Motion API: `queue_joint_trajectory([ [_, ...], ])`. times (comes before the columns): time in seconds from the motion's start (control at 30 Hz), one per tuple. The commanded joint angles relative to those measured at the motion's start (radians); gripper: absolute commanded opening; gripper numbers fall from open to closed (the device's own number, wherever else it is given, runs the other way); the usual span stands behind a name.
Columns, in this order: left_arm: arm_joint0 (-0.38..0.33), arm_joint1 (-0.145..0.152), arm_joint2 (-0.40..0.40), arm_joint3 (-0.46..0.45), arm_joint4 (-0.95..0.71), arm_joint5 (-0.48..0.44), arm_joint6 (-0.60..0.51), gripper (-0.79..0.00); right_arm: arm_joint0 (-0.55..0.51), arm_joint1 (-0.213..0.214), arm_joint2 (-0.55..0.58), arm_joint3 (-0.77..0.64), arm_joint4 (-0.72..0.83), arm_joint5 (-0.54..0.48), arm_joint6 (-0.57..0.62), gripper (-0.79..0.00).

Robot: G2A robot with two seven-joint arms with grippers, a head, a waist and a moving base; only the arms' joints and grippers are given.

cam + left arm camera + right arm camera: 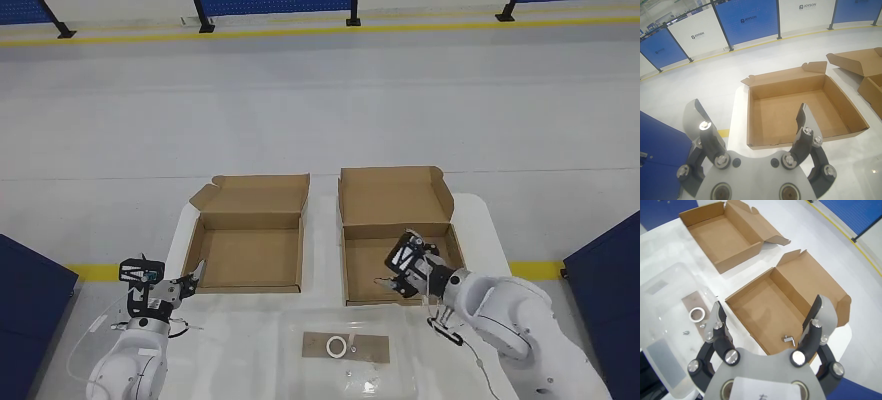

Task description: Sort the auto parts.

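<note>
The centre-left box (pixel 250 258) and centre-right box (pixel 372 262) are plain brown cardboard, the table (pixel 320 240) white. The ring (pixel 337 347) is white, the small bracket (pixel 788 340) silver.

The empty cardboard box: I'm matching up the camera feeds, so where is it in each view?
Top view: empty box, the left of two, just ahead of the left gripper.
Left wrist view: empty box, directly beyond the open fingers.
Right wrist view: empty box, the farther of the two.
Shared landmark: the second box, beside it throughout.

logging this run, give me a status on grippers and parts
Left gripper open, holding nothing, by left box. Right gripper open over right box; one metal part inside. White ring and small bits in clear bin.
</note>
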State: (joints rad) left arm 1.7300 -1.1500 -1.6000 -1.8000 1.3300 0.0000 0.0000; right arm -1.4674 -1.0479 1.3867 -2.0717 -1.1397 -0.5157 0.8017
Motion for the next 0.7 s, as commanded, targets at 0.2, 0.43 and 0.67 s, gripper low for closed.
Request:
queue_joint_trajectory([
  [0.2, 0.000, 0.000, 0.000, 0.000, 0.000, 0.000, 0.000, 0.000, 0.026, 0.003, -0.005, 0.003, 0.090, -0.041, 0.089, 0.000],
  [0.43, 0.000, 0.000, 0.000, 0.000, 0.000, 0.000, 0.000, 0.000, 0.054, 0.010, -0.033, -0.020, 0.084, -0.138, 0.147, 0.000],
  [0.67, 0.000, 0.000, 0.000, 0.000, 0.000, 0.000, 0.000, 0.000, 0.161, 0.025, -0.131, 0.008, 0.183, -0.190, 0.313, 0.000],
])
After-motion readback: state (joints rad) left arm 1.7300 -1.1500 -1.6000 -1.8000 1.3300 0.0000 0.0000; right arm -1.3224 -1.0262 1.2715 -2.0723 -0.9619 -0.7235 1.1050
